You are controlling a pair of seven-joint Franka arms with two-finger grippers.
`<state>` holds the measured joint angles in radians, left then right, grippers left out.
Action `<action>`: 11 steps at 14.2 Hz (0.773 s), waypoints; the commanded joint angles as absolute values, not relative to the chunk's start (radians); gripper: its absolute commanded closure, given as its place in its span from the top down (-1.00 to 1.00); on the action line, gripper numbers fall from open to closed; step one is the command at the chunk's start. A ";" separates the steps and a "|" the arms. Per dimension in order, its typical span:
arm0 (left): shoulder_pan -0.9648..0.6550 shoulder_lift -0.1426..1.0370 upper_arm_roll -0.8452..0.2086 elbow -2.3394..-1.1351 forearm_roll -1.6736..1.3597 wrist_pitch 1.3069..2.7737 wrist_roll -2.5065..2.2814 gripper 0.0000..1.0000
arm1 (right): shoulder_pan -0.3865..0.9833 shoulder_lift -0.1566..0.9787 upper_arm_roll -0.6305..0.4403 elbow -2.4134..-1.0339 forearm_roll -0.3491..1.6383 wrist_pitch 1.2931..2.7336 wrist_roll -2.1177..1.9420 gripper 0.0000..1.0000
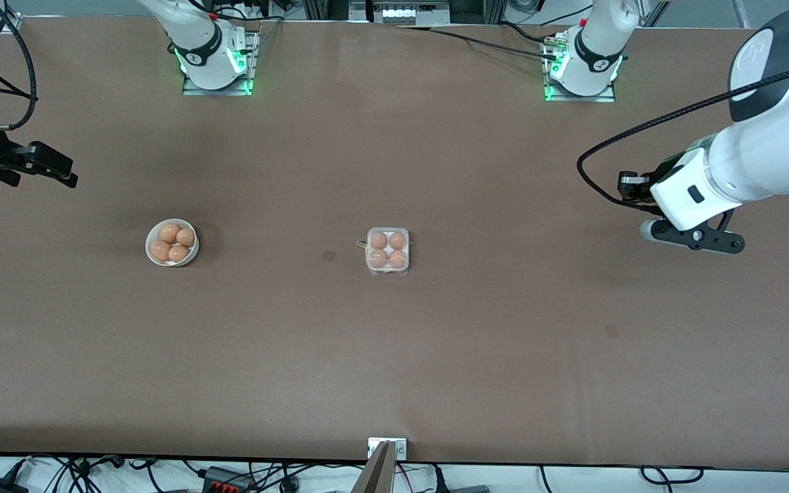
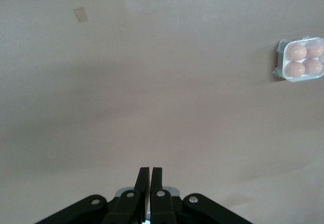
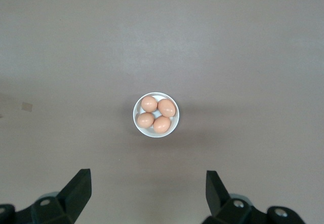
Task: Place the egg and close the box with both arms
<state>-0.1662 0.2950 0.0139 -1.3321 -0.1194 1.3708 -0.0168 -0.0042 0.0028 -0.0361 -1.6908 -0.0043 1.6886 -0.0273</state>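
I read task as finished: small square white egg carton with clear lid [image 1: 387, 250] mid-table, four eggs in, lid apparently down. Left gripper [image 2: 150, 176] pinched together, right gripper [image 3: 148, 186] spread, both high, the left still moving away. Next: nothing, just verify latch.

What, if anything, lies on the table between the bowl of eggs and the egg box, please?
Between the bowl and the box only a small tape-like patch lies on the brown table, close to the box; the front view shows this.

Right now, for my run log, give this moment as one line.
egg carton: four eggs, lid shut | bowl: four eggs | left gripper: shut, over bare table | right gripper: open, above bowl
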 commanded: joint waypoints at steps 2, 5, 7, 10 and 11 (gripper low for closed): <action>-0.115 0.270 0.008 -1.355 -0.103 1.355 0.035 -0.18 | -0.008 -0.017 -0.034 -1.704 -0.014 1.695 -0.038 1.00; -0.104 0.272 0.015 -1.353 -0.101 1.359 0.038 1.00 | -0.011 -0.012 -0.035 -1.703 -0.014 1.704 -0.040 1.00; -0.097 0.258 0.017 -1.355 -0.091 1.365 0.035 1.00 | -0.012 -0.012 -0.037 -1.703 -0.012 1.704 -0.038 1.00; -0.057 0.213 0.017 -1.377 -0.029 1.429 0.025 1.00 | -0.008 -0.012 -0.035 -1.691 -0.014 1.703 -0.038 1.00; -0.049 0.195 0.017 -1.417 -0.017 1.437 0.022 1.00 | -0.008 -0.012 -0.035 -1.690 -0.014 1.700 -0.038 1.00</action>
<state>-0.0791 0.2621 0.0203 -1.3373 -0.0524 1.4028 0.0166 -0.0068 0.0028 -0.0386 -1.6890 -0.0043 1.6999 -0.0274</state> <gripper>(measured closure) 0.062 0.000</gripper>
